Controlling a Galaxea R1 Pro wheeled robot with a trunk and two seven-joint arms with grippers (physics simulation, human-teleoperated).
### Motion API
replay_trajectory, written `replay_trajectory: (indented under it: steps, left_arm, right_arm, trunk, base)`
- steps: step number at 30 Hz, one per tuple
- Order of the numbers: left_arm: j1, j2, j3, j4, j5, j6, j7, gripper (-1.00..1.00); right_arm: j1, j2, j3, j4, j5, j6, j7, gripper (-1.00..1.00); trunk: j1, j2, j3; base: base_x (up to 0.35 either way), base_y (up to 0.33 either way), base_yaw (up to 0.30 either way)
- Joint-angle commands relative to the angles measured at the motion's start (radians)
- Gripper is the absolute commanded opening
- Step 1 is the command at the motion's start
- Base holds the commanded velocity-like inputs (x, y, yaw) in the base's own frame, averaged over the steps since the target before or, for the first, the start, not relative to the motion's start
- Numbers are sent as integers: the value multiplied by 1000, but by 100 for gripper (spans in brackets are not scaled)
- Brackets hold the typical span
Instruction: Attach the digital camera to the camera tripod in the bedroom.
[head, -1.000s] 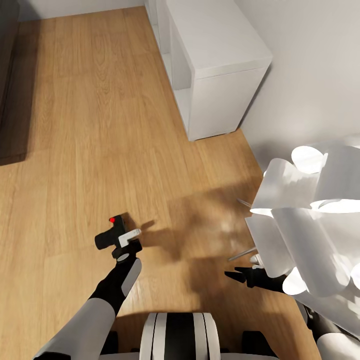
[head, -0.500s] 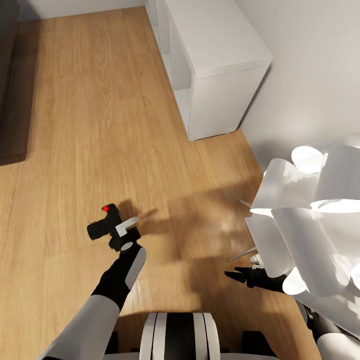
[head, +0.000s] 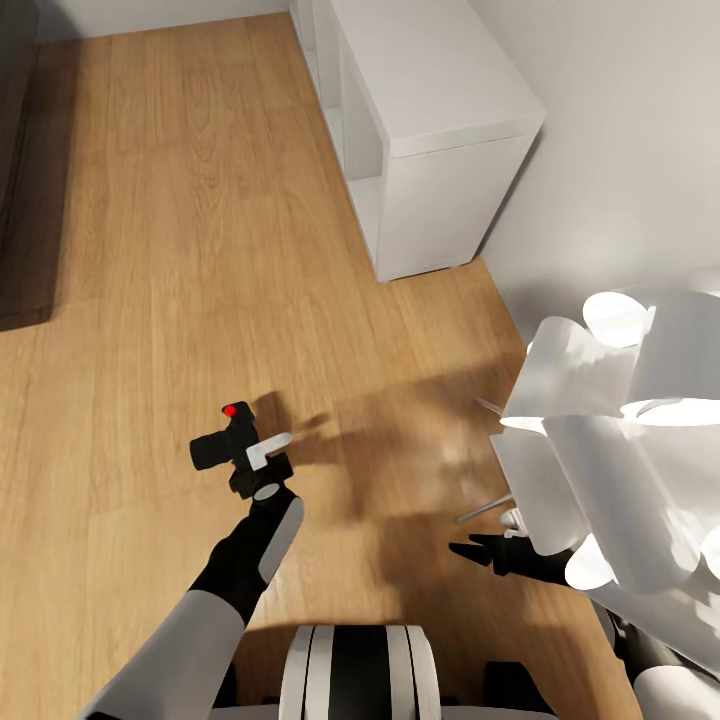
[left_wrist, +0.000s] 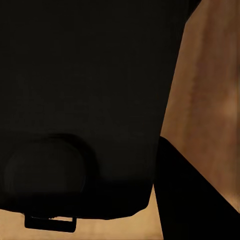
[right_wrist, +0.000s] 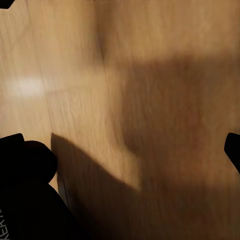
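Light wood planks (head: 150, 250) run under me across the whole room, warm in the sun and dark where my shadow falls. Closest to me is my own trunk (head: 360, 665), white with a black stripe. From its left my left arm (head: 215, 590) reaches forward, grey sleeve turning black at the wrist. My left claw (head: 255, 455) is closed around the digital camera (head: 225, 440), holding it above the floor with nothing under it but planks. Its black body points left, the red button (head: 231, 410) faces up, and one pale L-shaped piece lies along its right side. My left wrist camera looks straight onto that dark body (left_wrist: 80, 100), with a strip of floor beside it.

On my right, my right claw (head: 478, 552) hangs low over the planks with its black fingers spread apart and nothing between them. My right wrist camera shows bare floor (right_wrist: 140, 90) and shadow between the finger tips. Just beyond that claw a big white lamp of curled petals (head: 610, 450) covers most of my right side. Two thin silver rods (head: 485, 508) poke out from under it; I cannot tell what they belong to.

Further off, a white cube shelf (head: 430, 130) stands against the white wall (head: 620, 150). Far left, a dark grey edge (head: 15, 120) meets the floor.
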Motion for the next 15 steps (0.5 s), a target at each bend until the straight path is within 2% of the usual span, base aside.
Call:
replay_trajectory:
  steps: [1, 15]
  left_arm:
    - [0, 0, -2, -1, -2, 9, 4, -100]
    - [0, 0, -3, 5, 2, 11, 4, -100]
  right_arm:
    - [0, 1, -3, -1, 8, 9, 7, 100]
    - [0, 1, -3, -1, 8, 8, 7, 100]
  trunk:
    - [0, 0, -1]
    - [0, 0, -1]
  base:
    - [0, 0, 0]
    - [0, 0, 0]
